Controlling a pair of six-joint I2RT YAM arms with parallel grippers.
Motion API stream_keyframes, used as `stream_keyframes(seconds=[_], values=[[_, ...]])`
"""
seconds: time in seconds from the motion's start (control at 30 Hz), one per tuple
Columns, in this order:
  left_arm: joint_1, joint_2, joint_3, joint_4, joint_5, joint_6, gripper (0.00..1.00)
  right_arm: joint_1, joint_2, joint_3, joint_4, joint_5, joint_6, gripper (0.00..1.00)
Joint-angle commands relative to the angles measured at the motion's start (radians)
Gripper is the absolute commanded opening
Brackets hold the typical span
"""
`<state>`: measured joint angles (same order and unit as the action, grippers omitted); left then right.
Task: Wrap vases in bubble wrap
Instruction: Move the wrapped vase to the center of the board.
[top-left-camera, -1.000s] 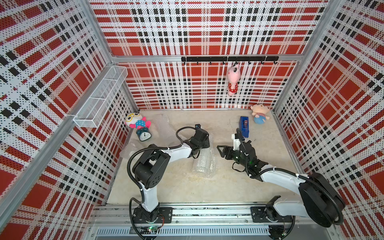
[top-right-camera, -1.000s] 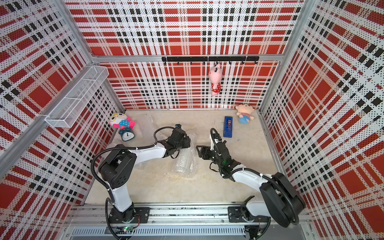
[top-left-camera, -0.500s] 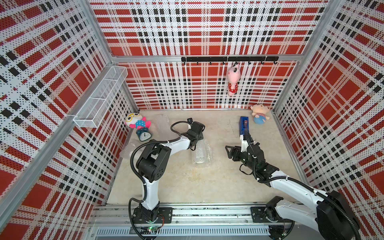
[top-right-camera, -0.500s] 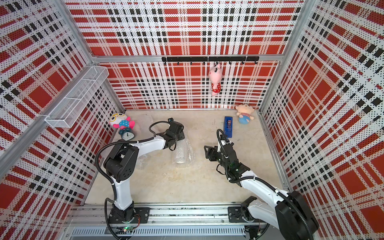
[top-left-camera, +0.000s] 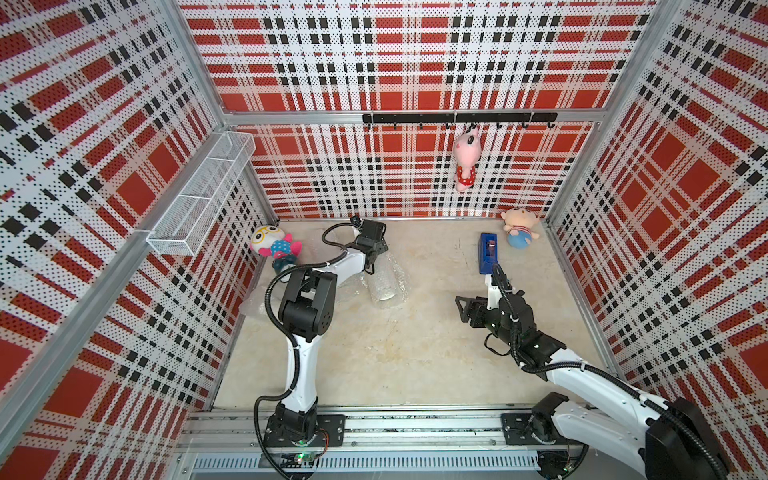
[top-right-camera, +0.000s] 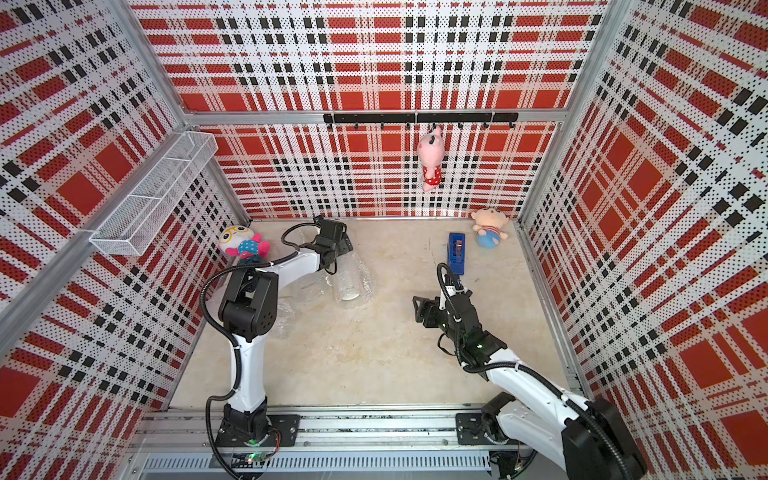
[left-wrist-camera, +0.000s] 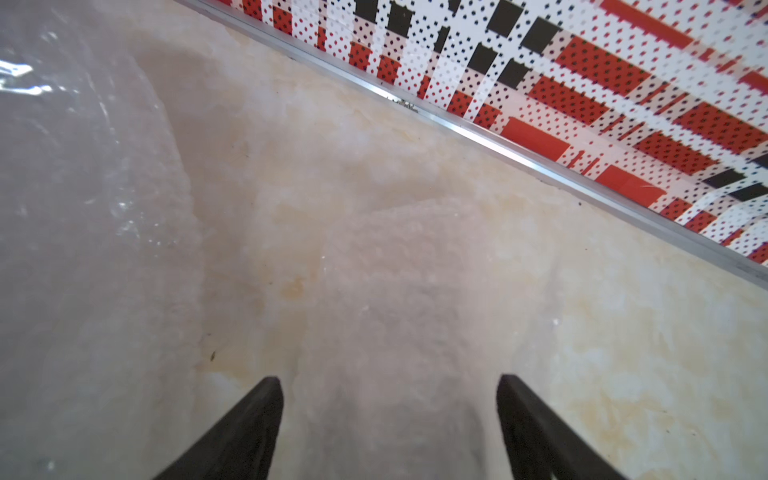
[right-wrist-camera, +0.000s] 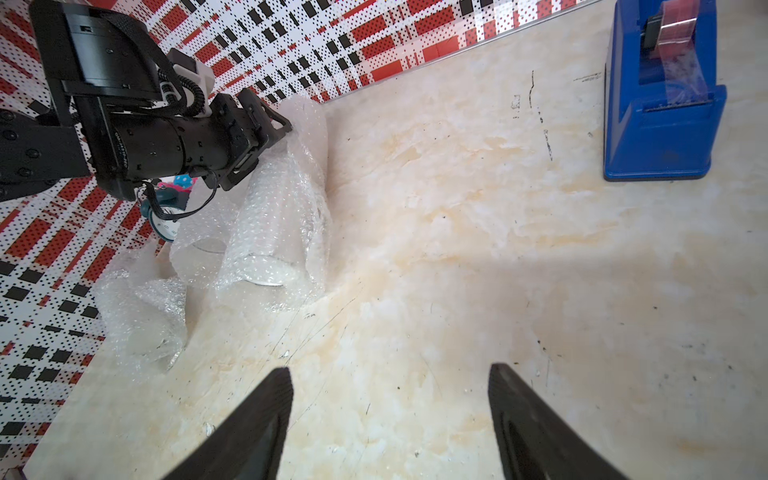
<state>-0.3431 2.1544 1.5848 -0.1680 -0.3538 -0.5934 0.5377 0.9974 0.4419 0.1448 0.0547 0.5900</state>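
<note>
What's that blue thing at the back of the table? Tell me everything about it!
It's a blue tape dispenser, made of what looks like chunky plastic. A roll of tape sits in its top slot, and a clear strip runs down to the cutting edge. It stands upright on the beige table, close to the back wall, with only the table touching it.

My left claw (left-wrist-camera: 388, 382) is cut off by the bottom edge of its wrist view, so I see only two tips. My right claw (right-wrist-camera: 390, 370) is cut off the same way. The bubble wrap (left-wrist-camera: 62, 166) by my left claw is just a blur. A vase (right-wrist-camera: 270, 270) is rolled up in wrap, so I cannot tell which one. My left arm (right-wrist-camera: 145, 141) hides part of the little clock (right-wrist-camera: 164, 220).
</note>
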Motion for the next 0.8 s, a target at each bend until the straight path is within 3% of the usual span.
stream_keyframes(seconds=[0.0, 0.2, 0.4, 0.5, 0.63, 0.77], values=[[0.004, -0.019, 0.021, -0.034, 0.051, 0.023, 0.90, -0.008, -0.016, -0.013, -0.025, 0.023, -0.018, 0.78], [0.009, -0.047, 0.037, -0.039, 0.087, 0.024, 1.00, -0.008, -0.013, -0.005, -0.030, 0.020, -0.022, 0.79], [0.009, -0.096, 0.076, -0.078, 0.074, 0.033, 0.98, -0.010, -0.025, 0.003, -0.051, 0.028, -0.029, 0.79], [0.002, -0.160, 0.065, -0.099, 0.039, 0.045, 0.98, -0.016, -0.050, 0.022, -0.099, 0.068, -0.093, 0.80], [-0.016, -0.319, -0.054, -0.074, -0.010, 0.054, 0.98, -0.069, -0.090, 0.055, -0.169, 0.145, -0.177, 0.84], [-0.057, -0.536, -0.296, 0.045, -0.095, 0.082, 0.98, -0.157, -0.111, 0.065, -0.185, 0.247, -0.225, 0.87]])
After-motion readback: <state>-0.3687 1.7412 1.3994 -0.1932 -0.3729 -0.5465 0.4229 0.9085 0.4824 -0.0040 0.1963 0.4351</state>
